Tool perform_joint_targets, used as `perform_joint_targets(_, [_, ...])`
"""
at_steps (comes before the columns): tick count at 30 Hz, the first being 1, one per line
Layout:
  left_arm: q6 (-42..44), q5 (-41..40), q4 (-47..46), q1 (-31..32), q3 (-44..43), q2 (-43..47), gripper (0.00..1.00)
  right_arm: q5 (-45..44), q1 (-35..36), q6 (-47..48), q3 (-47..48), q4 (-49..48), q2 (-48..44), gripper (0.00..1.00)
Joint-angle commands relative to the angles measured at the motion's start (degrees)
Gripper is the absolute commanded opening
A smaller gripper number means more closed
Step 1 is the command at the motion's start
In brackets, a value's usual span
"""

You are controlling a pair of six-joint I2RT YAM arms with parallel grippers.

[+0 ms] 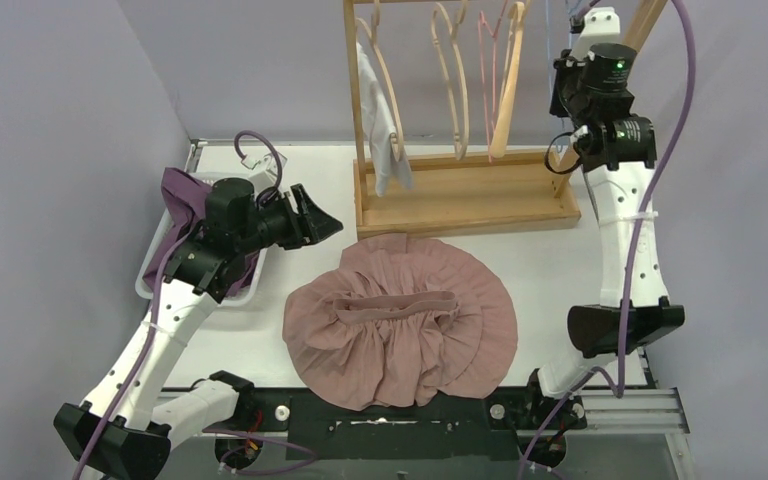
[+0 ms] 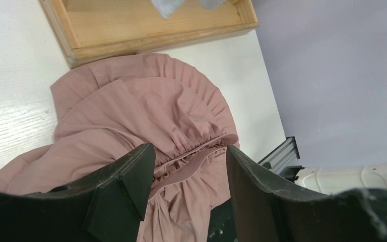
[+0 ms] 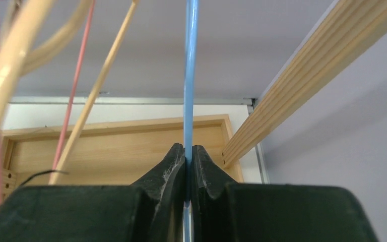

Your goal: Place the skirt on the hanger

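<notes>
A dusty-pink pleated skirt [image 1: 400,325] lies spread flat on the white table, its elastic waistband [image 1: 395,305] lying across the middle. It also fills the left wrist view [image 2: 141,111]. My left gripper [image 1: 325,225] is open and empty, and hovers above the skirt's back left edge. In its own view the left gripper [image 2: 189,156] frames the waistband [image 2: 201,151]. My right gripper [image 1: 585,25] is raised at the right end of the wooden rack. In its own view the right gripper [image 3: 189,151] is shut on a thin blue hanger [image 3: 190,75].
The wooden rack [image 1: 465,195] stands at the back with several wooden hangers [image 1: 450,80], a pink hanger [image 1: 485,60] and a white garment [image 1: 380,130] on one hanger. A white basket [image 1: 150,285] holding purple cloth [image 1: 185,200] sits at the left.
</notes>
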State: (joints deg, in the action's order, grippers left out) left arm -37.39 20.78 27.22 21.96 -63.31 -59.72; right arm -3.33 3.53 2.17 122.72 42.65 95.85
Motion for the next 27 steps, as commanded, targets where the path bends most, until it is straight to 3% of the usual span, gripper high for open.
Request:
perform_joint_targets(1, [0.61,-0.71,-2.96,-0.33,-3.41,0.84,0.53,-3.09,0.25,1.19,-1.17,-8.86,-8.66,0.0])
perform_joint_targets(7, [0.61,-1.06,-2.48,-0.33,-3.85,1.46,0.53,-3.34,0.28,0.09,-7.46,-8.37,-13.68,0.0])
perform_joint_targets(13, [2.24,-2.03,-3.69,-0.42,-4.81,3.36,0.54,-4.02,1.27,-5.36,-22.05,-8.33,-27.61,0.0])
perform_joint_targets(22, [8.71,-3.53,-7.8,-0.42,-7.4,6.31,0.67,3.7,1.5,-10.87,-37.93,9.83,-48.35,0.0])
perform_joint_targets(27, [10.59,-1.92,-11.48,-0.34,-6.26,6.85,0.78,13.67,1.48,-10.67,-45.32,17.16,-56.27,0.0])
